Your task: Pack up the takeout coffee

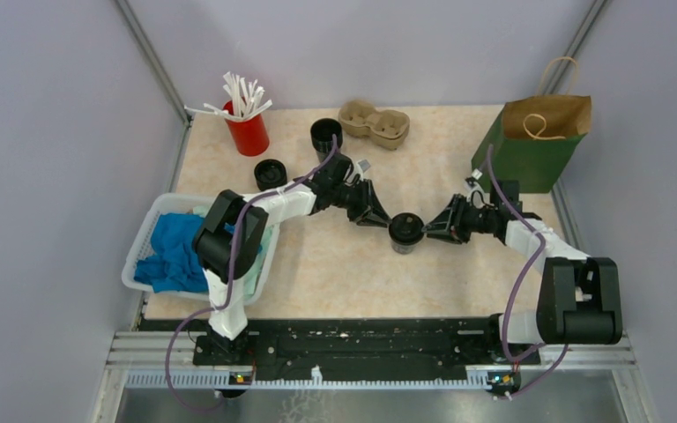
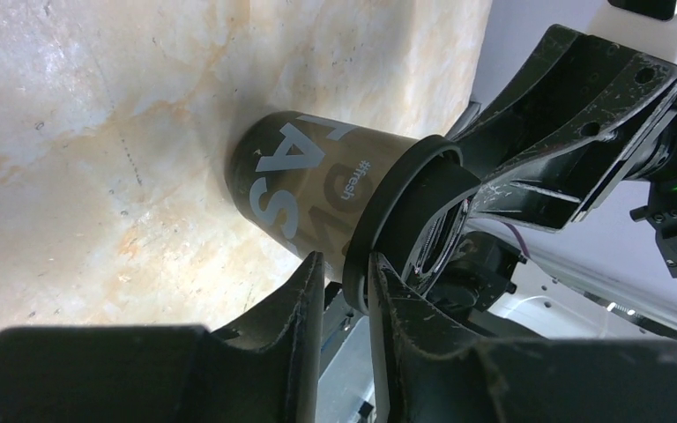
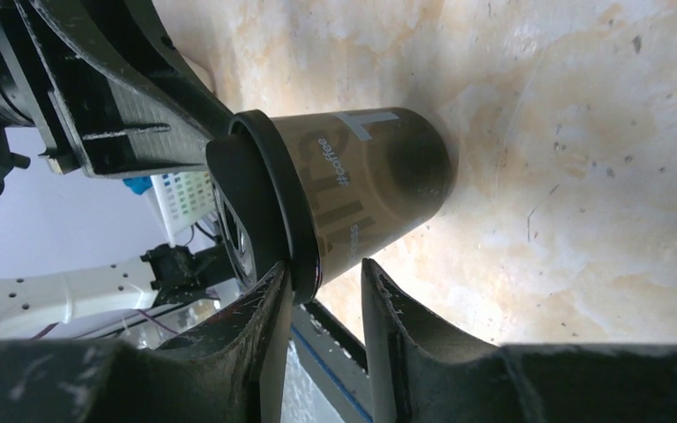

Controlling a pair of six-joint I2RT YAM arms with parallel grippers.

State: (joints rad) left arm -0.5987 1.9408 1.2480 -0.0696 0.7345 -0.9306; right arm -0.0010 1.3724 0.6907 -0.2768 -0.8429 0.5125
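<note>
The takeout coffee [image 1: 405, 231], a black tapered cup with a black lid, stands upright on the marble-look table mid-scene. My left gripper [image 1: 386, 220] reaches in from the cup's left and my right gripper [image 1: 429, 229] from its right. In the left wrist view the cup [image 2: 317, 176] has its lid rim between the left gripper's [image 2: 345, 264] narrow jaws. In the right wrist view the right gripper [image 3: 324, 269] straddles the same rim of the cup [image 3: 361, 176], one finger [image 3: 273, 300] on the lid, the other against the wall below.
A red cup of white sticks [image 1: 247, 132] stands at the back left. Near it are an open black cup [image 1: 325, 134] and a black lid [image 1: 270, 174]. A brown pulp tray [image 1: 375, 123] lies at the back, a green bag [image 1: 538, 145] at the right, a white basket [image 1: 141, 256] with blue cloth at the left.
</note>
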